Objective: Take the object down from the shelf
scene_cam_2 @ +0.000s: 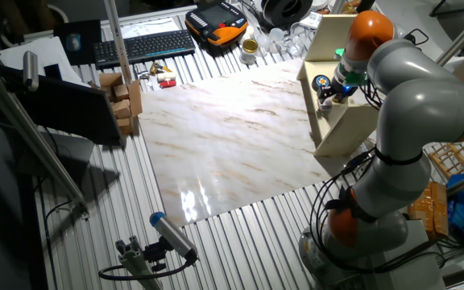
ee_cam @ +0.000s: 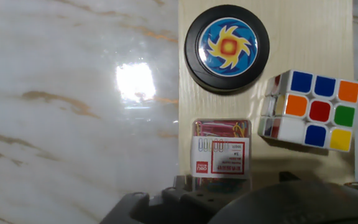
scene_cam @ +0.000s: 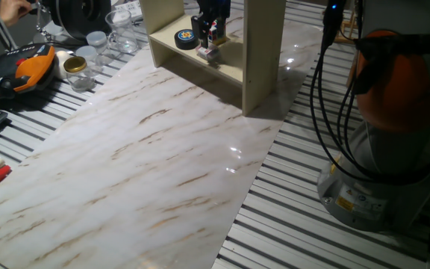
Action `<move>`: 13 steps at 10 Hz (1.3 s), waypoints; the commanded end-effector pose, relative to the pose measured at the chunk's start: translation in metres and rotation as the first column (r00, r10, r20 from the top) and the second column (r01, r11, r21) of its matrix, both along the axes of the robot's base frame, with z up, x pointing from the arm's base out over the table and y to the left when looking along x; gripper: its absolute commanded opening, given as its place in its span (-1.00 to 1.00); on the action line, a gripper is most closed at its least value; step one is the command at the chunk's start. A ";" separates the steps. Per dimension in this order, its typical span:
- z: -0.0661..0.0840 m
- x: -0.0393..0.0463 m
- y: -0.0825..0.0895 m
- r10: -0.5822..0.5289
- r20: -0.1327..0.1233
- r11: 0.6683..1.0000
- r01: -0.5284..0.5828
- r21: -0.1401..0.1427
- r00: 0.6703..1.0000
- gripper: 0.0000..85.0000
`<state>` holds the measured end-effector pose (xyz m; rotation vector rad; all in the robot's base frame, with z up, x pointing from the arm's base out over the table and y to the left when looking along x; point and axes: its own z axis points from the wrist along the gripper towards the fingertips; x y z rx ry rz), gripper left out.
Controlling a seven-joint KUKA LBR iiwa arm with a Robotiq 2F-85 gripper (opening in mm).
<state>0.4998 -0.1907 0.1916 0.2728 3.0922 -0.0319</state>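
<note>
The pale beige shelf (scene_cam: 200, 63) stands at the far side of the marble table, and its board (ee_cam: 291, 37) fills the right of the hand view. On the board lie a black disc with a blue and orange swirl (ee_cam: 228, 48), a colour cube (ee_cam: 309, 111) and a clear box of coloured paper clips (ee_cam: 221, 152). The box also shows in one fixed view (scene_cam: 209, 53), near the board's front edge. My gripper (scene_cam: 211, 33) hangs between the uprights, right over the box. Its fingers are open, so they do not grip the box.
Jars and clear cups (scene_cam: 95, 45) and an orange and black device (scene_cam: 28, 67) stand left of the shelf. A keyboard (scene_cam_2: 143, 46) and small cardboard boxes (scene_cam_2: 123, 101) lie further left. The marble tabletop (scene_cam: 140, 164) spreads in front of the shelf.
</note>
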 end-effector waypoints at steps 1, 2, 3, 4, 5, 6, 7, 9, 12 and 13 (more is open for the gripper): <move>-0.001 0.0004 0.000 0.004 -0.003 1.000 -0.004 0.004 1.000 0.60; -0.002 0.0010 0.000 0.007 -0.003 1.000 -0.007 0.005 1.000 0.60; -0.003 0.0017 0.001 0.007 -0.001 1.000 -0.007 0.007 1.000 0.60; -0.005 0.0023 0.001 0.011 -0.001 1.000 -0.011 0.007 1.000 0.60; -0.006 0.0027 0.001 0.011 -0.001 1.000 -0.011 0.008 1.000 0.60; -0.008 0.0031 0.001 0.010 0.002 1.000 -0.010 0.007 1.000 0.60; -0.010 0.0036 0.000 0.010 0.003 1.000 -0.010 0.007 1.000 0.60; -0.014 0.0042 -0.001 0.007 0.005 1.000 -0.007 0.007 1.000 0.60; -0.017 0.0049 -0.001 0.005 0.008 1.000 -0.005 0.002 1.000 0.60; -0.019 0.0051 -0.001 0.002 0.008 1.000 -0.002 0.004 1.000 0.60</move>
